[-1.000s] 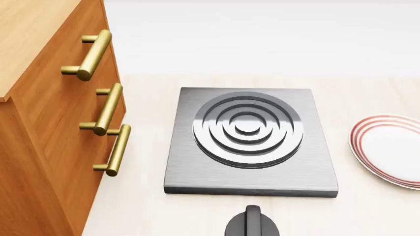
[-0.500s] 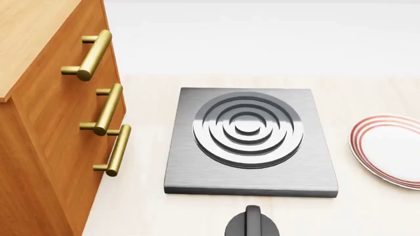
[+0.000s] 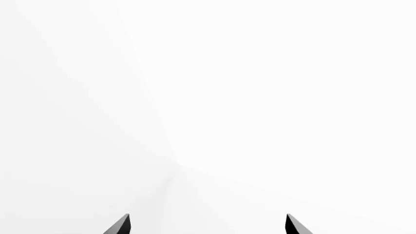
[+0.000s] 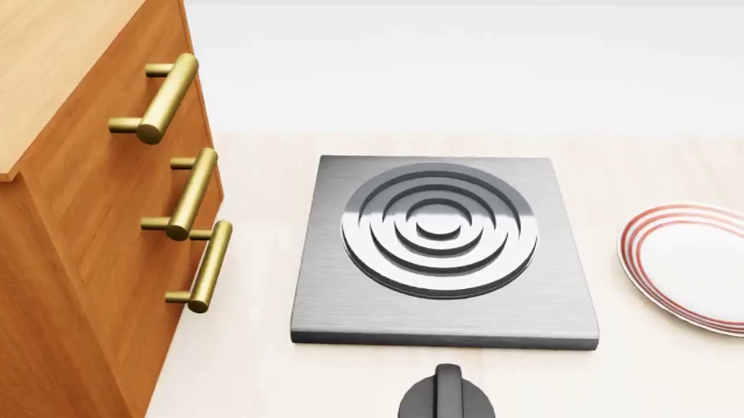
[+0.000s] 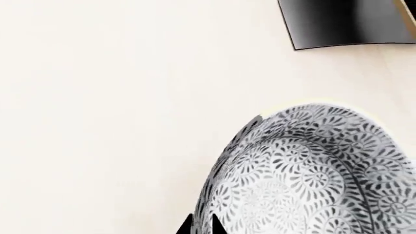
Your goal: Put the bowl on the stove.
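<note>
Our right hand (image 5: 200, 225) has its two tips close together on the rim of the bowl (image 5: 312, 175), apparently pinching it. The bowl sits low over the pale tabletop (image 5: 117, 97), with a corner of the stove (image 5: 344, 22) a little way beyond it. Seen from the head, the stove's burner is bare, so the carry and placement remain. Our left hand (image 3: 206, 225) is spread wide and holds nothing.

- the bowl (image 5: 305, 175) is seen directly at the right gripper (image 5: 201, 225), its rim lying between the two closely set fingertips.
- the stove (image 5: 348, 22) lies on the counter (image 5: 117, 107) beyond the bowl, well apart from it.
- nothing but blank surface is seen ahead of the left gripper (image 3: 206, 225), whose fingertips are set wide apart.
</note>
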